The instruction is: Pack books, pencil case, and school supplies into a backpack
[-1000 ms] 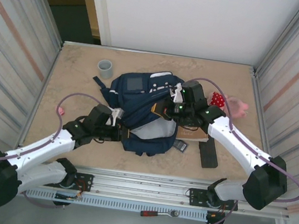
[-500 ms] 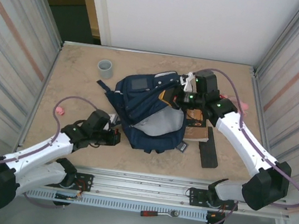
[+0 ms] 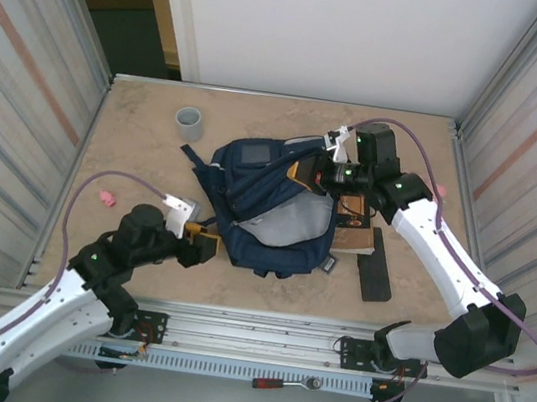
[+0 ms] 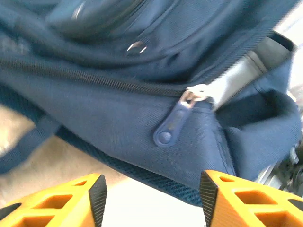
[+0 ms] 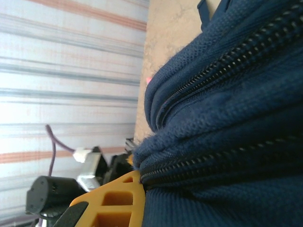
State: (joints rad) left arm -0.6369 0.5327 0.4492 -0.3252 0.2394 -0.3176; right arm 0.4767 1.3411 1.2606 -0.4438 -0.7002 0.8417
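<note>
Left fingers (image 4: 80, 198) apart; zipper pull (image 4: 168, 132) lies just above their gap, long axis toward upper right. Right fingers (image 5: 113, 198) clamped on backpack (image 3: 249, 193) rim (top view, upper right).

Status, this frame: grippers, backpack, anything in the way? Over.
Left gripper jaws open, empty, short of backpack, by its zipper pull. Right gripper shut on backpack rim. Book on table beside it, not yet packed. Right arm over book.
</note>
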